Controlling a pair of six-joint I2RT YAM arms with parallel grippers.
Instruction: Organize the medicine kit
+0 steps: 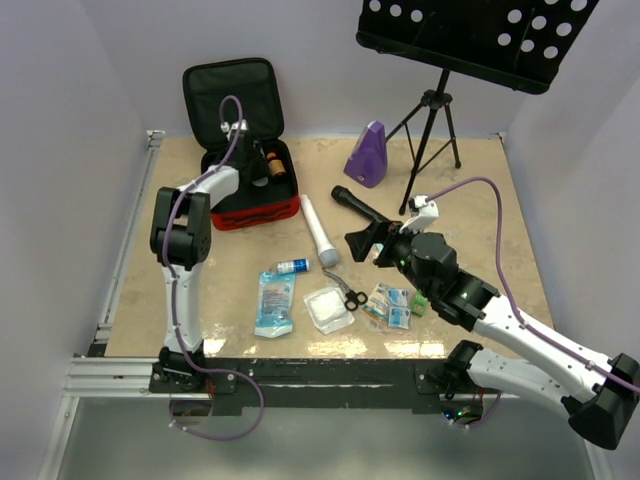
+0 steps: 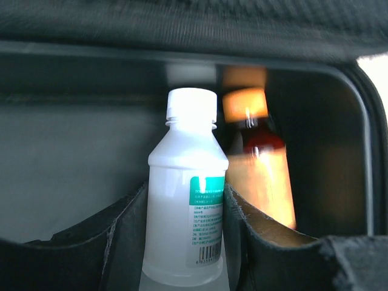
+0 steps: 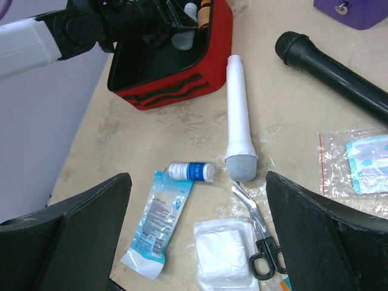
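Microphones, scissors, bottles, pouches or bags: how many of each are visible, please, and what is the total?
Microphones: 2 (white microphone, black microphone)
Scissors: 1
Bottles: 3 (white bottle, amber bottle, small blue-and-white bottle)
Pouches or bags: 3 (blue pouch, gauze pack, clear bag)
Total: 9

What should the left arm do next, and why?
Probably open the left gripper and let go: it clasps the white bottle, which already lies on its side inside the medicine kit beside a brown bottle.
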